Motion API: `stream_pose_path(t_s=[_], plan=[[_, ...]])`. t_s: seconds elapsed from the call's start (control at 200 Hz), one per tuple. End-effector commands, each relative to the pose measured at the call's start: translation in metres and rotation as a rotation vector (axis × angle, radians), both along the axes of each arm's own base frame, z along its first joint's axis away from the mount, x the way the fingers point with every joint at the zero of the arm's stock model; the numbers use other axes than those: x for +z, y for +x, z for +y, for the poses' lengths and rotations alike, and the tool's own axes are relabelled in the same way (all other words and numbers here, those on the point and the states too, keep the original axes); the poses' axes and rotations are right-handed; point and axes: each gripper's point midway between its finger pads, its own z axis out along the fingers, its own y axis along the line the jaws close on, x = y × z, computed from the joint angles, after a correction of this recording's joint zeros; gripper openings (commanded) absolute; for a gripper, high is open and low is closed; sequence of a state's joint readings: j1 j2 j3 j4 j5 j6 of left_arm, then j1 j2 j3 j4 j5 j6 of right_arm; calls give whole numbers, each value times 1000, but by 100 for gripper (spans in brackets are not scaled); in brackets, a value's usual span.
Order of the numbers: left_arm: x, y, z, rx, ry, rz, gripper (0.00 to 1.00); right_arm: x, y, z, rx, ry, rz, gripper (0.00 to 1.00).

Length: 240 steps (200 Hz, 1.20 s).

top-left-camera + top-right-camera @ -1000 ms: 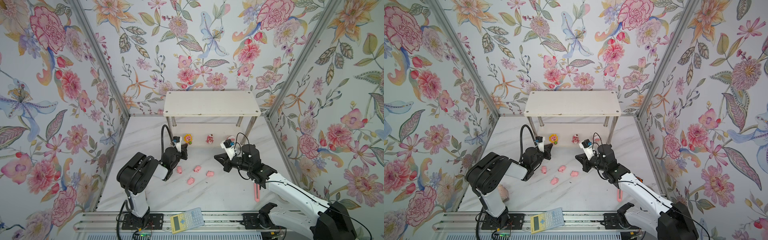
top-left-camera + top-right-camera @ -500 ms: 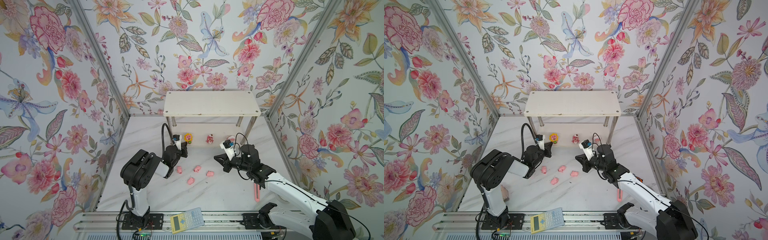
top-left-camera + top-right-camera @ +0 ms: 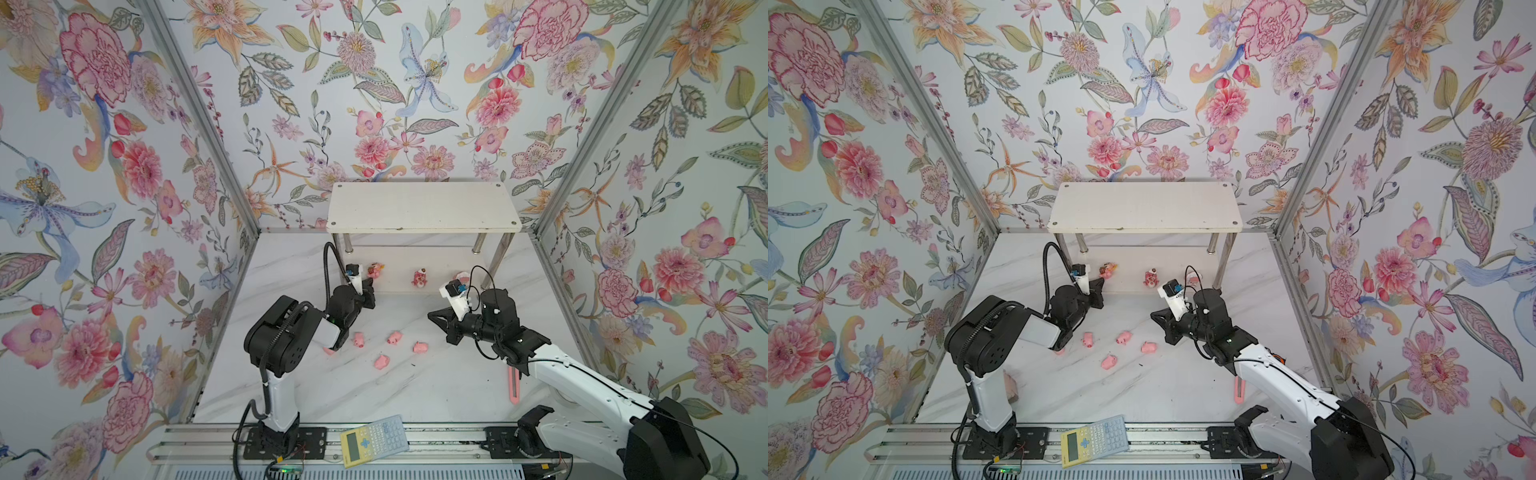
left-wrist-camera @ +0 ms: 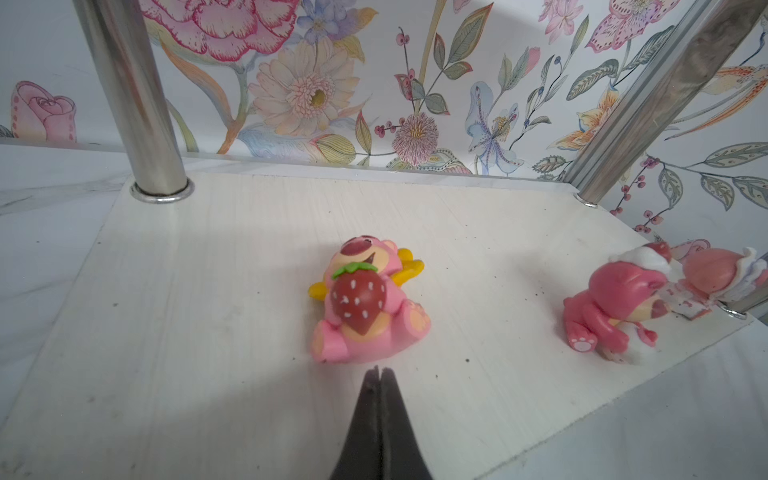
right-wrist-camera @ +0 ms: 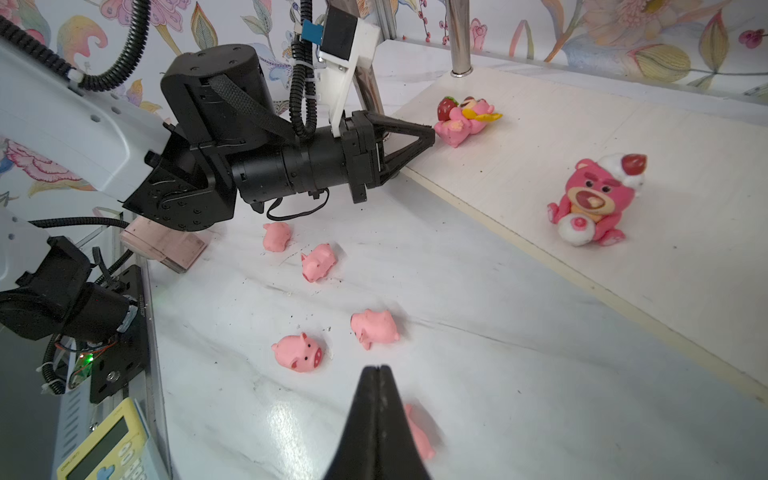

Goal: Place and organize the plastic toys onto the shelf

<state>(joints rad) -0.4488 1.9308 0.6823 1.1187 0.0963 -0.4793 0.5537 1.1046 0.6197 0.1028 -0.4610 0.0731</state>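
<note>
- Your left end effector (image 4: 379,374) is clenched on nothing. Its tips sit over the lower tier of the shelf (image 4: 187,291), near that tier's front edge on the left arm's side.
- The yellow-maned toy (image 4: 368,305) lies on its back straight ahead of those tips, feet toward them and head toward the tier's back edge. Its long axis runs roughly along your reach. You can't tell whether the tips touch it or sit just short.
- To grasp it, you would likely need to open first and close across its width.
- The bear (image 5: 594,203) sits upright mid-tier. The round pink-and-white one (image 3: 460,275) is by the front leg on the right arm's side.
- Your right end effector (image 5: 376,374) is clenched and empty over the counter (image 5: 498,353). The nearest pig (image 5: 419,436) lies just beside its tips, and the other pigs (image 5: 374,328) lie toward the left arm.
</note>
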Motion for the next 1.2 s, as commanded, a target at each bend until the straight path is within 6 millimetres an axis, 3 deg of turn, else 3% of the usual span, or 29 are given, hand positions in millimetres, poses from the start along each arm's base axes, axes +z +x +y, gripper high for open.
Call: stream_pose_path(t_s=[0.0, 0.17, 0.475, 0.726, 0.746, 0.756, 1.001, 1.196], plan=[[1, 5, 4, 7, 7, -8, 0, -2, 1, 0, -2, 16, 4, 0], [15, -1, -4, -22, 44, -18, 2, -2, 0, 1, 3, 22, 11, 0], [35, -11, -16, -3, 206, -48, 58, 0, -2, 3, 14, 42, 18, 0], [37, 15, -24, 31, 260, -37, 80, 8, -7, 4, 25, 68, 6, 0], [37, 18, -24, 37, 269, -35, 96, 8, -7, 4, 25, 70, 5, 0], [37, 20, -25, 40, 272, -34, 99, 8, -7, 4, 25, 71, 6, 0], [30, 53, -25, 112, 381, -8, 99, 10, -10, 6, 41, 91, 9, 0], [17, 68, -19, 161, 414, 32, 99, 9, -11, 9, 52, 97, 23, 0]])
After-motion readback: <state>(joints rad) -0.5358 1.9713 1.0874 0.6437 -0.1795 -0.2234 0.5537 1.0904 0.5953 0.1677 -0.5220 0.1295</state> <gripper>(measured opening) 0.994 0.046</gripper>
